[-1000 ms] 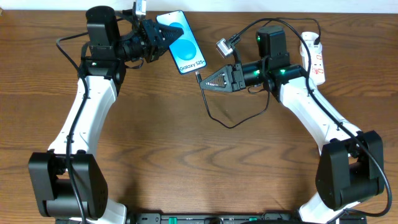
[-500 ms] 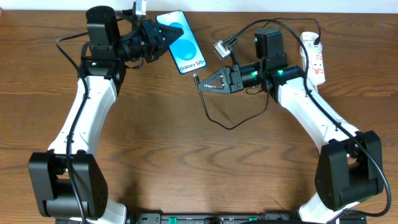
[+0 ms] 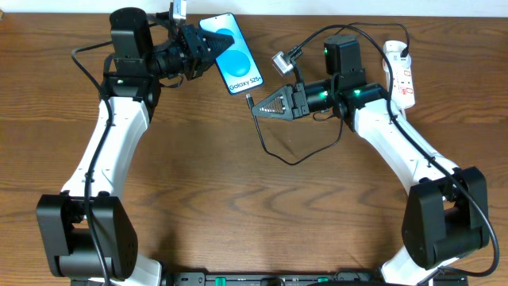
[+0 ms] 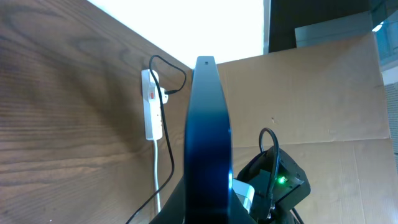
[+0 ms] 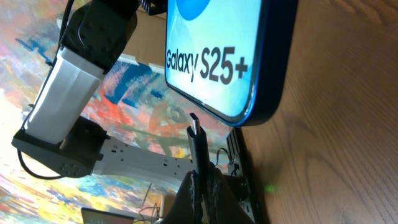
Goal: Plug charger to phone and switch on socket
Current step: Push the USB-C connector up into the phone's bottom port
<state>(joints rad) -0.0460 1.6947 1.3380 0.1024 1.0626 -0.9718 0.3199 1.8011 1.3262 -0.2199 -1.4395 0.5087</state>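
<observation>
From overhead, the step in hand is mating the charger (image 3: pixel 295 160) to the phone (image 3: pixel 234 63); the switch on the socket (image 3: pixel 403 76), which lies at the far right of the surface (image 3: pixel 238 214), looks like the later job. The left claw (image 3: pixel 208 49) is clamped on the phone's side at the far middle of the surface, with the screen up and its lower short end aimed at the other arm. The right claw (image 3: pixel 257 109) is pinched tight on the cable just behind the connector tip (image 3: pixel 251 101), which sits just short of that end, with slack cable hanging in a loop above the wood. From the left wrist, the phone (image 4: pixel 208 137) shows edge-on, rising out of the grip, so that claw is narrowed onto its sides; the socket (image 4: pixel 152 106) lies well beyond it, with a thin dark lead running to it. From the right wrist, the connector tip (image 5: pixel 195 132) stands up from closed fingers (image 5: pixel 194 186), near the phone's rounded bottom edge (image 5: pixel 261 115) but apart from it. The port itself cannot be made out. The next move likely calls for lining the tip square with that edge, then a short straight push while the left claw braces the phone.
</observation>
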